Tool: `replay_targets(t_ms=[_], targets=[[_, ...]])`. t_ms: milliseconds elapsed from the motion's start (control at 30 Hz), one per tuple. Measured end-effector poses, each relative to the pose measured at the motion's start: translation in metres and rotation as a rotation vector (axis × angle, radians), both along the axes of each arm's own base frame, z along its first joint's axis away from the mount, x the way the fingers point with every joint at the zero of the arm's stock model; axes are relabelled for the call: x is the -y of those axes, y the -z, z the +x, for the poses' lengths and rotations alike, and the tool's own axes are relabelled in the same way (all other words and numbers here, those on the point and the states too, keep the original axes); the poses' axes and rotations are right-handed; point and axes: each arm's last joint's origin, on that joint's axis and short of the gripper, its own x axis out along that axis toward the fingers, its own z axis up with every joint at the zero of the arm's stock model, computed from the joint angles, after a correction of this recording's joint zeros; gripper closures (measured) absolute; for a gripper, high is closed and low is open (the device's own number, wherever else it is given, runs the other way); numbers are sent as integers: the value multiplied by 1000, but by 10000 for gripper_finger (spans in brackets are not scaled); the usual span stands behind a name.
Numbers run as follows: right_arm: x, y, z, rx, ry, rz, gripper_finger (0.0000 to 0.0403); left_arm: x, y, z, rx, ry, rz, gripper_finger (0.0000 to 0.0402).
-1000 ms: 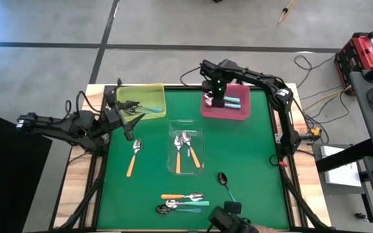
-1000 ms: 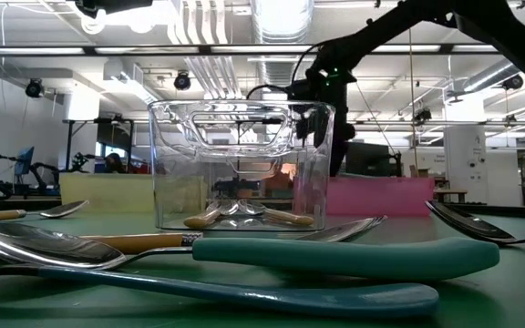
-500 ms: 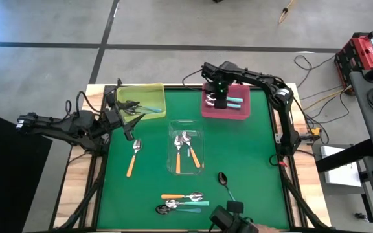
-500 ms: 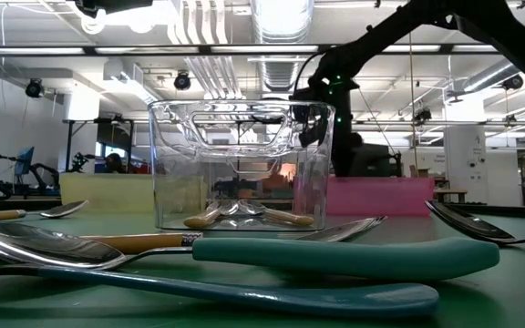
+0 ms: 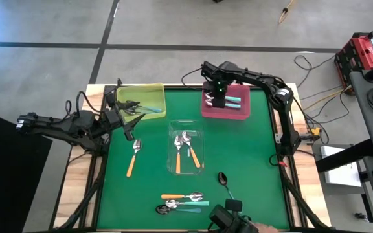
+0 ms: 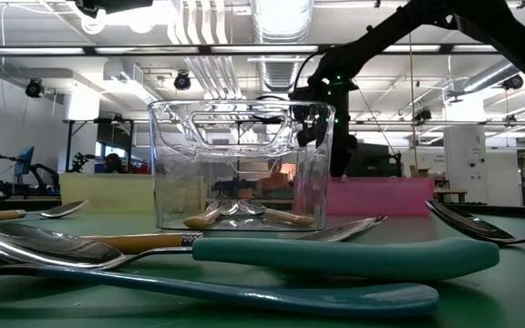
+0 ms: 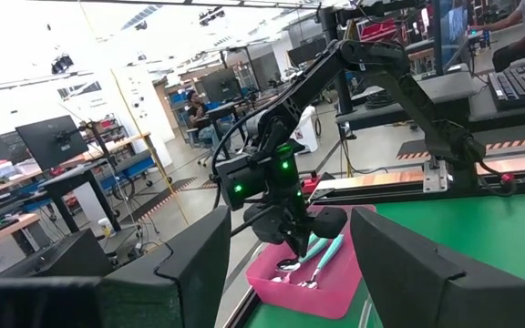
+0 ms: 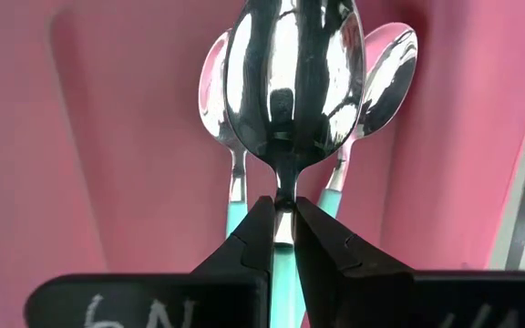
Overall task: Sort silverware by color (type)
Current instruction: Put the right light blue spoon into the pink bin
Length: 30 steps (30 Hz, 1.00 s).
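Silverware lies in several groups on the green table [image 5: 238, 155]. Right gripper [image 5: 217, 102] hangs over the pink tray [image 5: 226, 114] at the far side of the table, its fingers [image 8: 255, 244] pinching the neck of a teal-handled spoon [image 8: 292, 87] just below its shiny bowl. In the right wrist view two more teal-handled spoons [image 8: 221, 137] lie side by side on the tray floor beneath the held one. The left wrist view shows this gripper low over the tray, with the held spoon's bowl close above the spoons already in it; whether they touch cannot be told.

Left gripper [image 5: 131, 118] waits at the near edge of the yellow tray [image 5: 154, 88], at the far left of the table, its fingers [image 7: 180, 273] half open and holding nothing. One blue-handled spoon [image 5: 149, 108] lies inside the yellow tray.

A clear tray [image 5: 199, 133] stands mid-table and holds two orange-handled spoons [image 5: 186, 150]. To its left a single orange-handled spoon [image 5: 133, 157] rests on the table. Near the front edge lie an orange-handled spoon [image 5: 181, 196] and a teal-handled spoon [image 5: 183, 205], close together, with a dark-bowled spoon [image 5: 225, 184] to their right.
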Motion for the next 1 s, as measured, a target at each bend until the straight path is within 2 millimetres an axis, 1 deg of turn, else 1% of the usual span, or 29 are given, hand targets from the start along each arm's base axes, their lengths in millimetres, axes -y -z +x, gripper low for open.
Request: replay_targets(t_ms=[1000], targets=[[1, 4, -2, -1, 30, 5, 385, 0, 0, 0, 0, 0, 0, 192]])
